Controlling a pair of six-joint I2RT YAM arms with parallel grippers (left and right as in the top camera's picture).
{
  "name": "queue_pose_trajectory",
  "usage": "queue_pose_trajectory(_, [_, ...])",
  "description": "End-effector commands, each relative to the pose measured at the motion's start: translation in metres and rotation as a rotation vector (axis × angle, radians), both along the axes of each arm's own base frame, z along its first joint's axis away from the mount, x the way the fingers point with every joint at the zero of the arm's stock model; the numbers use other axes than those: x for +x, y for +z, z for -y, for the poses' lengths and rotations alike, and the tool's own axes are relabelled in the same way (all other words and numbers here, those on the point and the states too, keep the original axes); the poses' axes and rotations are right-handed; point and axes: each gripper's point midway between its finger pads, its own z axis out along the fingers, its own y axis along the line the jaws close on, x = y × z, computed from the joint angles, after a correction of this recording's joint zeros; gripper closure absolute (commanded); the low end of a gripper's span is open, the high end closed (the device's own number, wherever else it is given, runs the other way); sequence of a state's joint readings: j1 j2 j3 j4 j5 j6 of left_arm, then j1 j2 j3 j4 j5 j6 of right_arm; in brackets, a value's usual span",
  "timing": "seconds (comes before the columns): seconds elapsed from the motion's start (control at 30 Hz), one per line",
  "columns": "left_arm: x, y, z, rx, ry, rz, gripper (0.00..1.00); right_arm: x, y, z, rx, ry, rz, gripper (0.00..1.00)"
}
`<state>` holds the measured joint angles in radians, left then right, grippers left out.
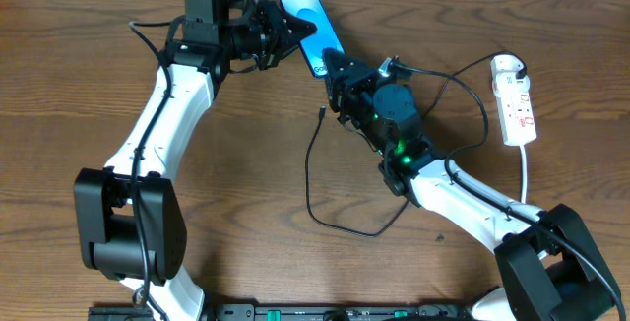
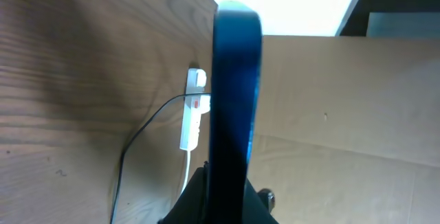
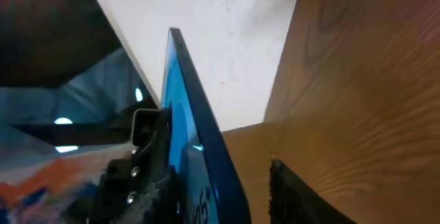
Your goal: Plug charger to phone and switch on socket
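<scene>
You had the phone (image 1: 313, 28) lifted off the bench (image 1: 79, 85) near its far edge and turned screen up, with the left pincer (image 1: 293, 32) closed tight across its body; the right pincer (image 1: 335, 70) stood partly open astride the phone's lower end, one finger close against the screen side and the other clear of it, gripping nothing that showed; the charger (image 1: 308, 183) lay loose on the bench in a wide loop, its plug tip (image 1: 322, 114) just beside the right pincer and held by neither arm, the far end running up to the socket (image 1: 516, 104) at the right, well apart from the phone; I judged the phone stiff, slick-faced and easy to crack, best held by its front and back faces as you had it; the cable looked limp and light, so you would want it taken right behind the tip; no container was in view, and the phone's port was hidden.
</scene>
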<state>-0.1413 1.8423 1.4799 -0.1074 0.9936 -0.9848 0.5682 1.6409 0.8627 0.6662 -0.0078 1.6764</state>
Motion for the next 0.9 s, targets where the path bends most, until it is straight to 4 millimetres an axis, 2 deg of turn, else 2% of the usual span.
queue_pose_trajectory(0.0, [-0.005,0.017,-0.008,-0.013,-0.054,0.083,0.93,0.005,0.010,0.009,-0.175,0.014,0.134,0.53])
queue_pose_trajectory(0.13, [-0.005,0.008,-0.022,0.019,-0.045,0.077,0.93,0.008,0.010,0.014,-0.314,0.072,0.234,0.24])
queue_pose_trajectory(0.27, [-0.010,-0.005,-0.035,0.063,-0.053,0.075,0.93,0.003,0.007,0.014,-0.449,0.209,0.354,0.01])
queue_pose_trajectory(0.37, [-0.014,-0.014,-0.043,0.088,-0.054,0.050,0.93,-0.001,-0.010,0.019,-0.512,0.298,0.344,0.01])
queue_pose_trajectory(0.5, [-0.018,-0.024,-0.057,0.109,-0.034,0.003,0.93,-0.015,-0.049,0.026,-0.584,0.419,0.235,0.01])
queue_pose_trajectory(0.67, [-0.015,-0.041,-0.094,0.181,0.047,-0.050,0.93,-0.039,-0.088,0.029,-0.690,0.554,0.143,0.01])
queue_pose_trajectory(0.77, [-0.014,-0.051,-0.121,0.235,0.104,-0.070,0.93,-0.046,-0.101,0.036,-0.761,0.599,0.068,0.01])
queue_pose_trajectory(0.87, [-0.013,-0.055,-0.146,0.250,0.148,-0.079,0.93,-0.048,-0.100,0.043,-0.869,0.635,0.013,0.01])
